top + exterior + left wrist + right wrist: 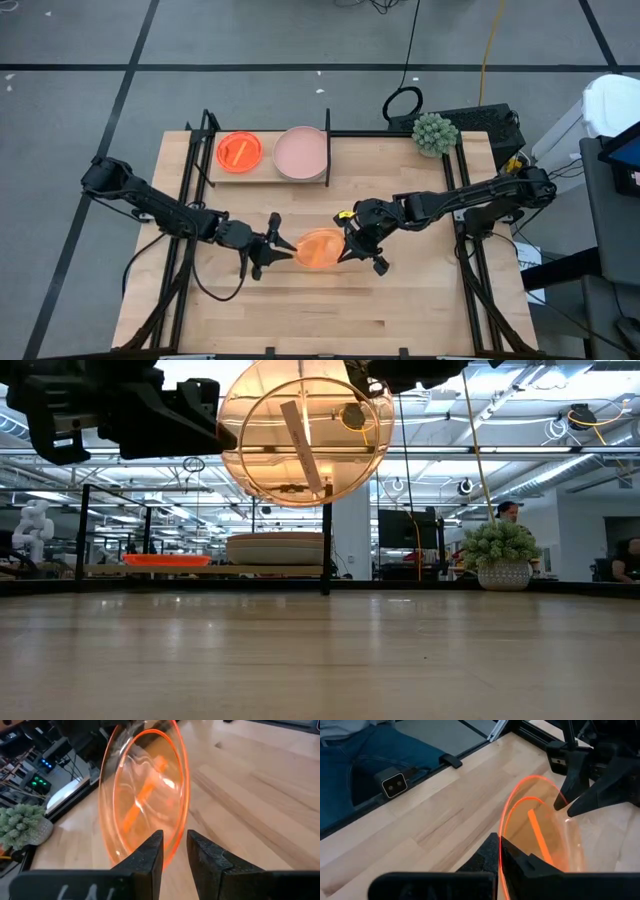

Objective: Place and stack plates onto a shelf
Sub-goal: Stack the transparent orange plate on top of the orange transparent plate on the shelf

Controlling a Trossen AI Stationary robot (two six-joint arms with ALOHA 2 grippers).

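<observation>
At the centre of the high view a thin, glossy, translucent orange plate [320,247] is held on edge above the pale wooden tabletop [400,310]. The right gripper [349,247] is clamped on its right rim. The left gripper [284,250] straddles the opposite rim, fingers [145,860] narrowly parted. Upper left, the shelf [268,178] carries a neon orange plate [239,152] and matte pale-pink plates [301,152].

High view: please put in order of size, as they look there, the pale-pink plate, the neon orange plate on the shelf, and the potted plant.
1. Pale-pink plate, largest.
2. Neon orange plate on the shelf, clearly smaller across.
3. Potted plant, about as wide as the orange plate or slightly smaller; too close to rank firmly.
</observation>
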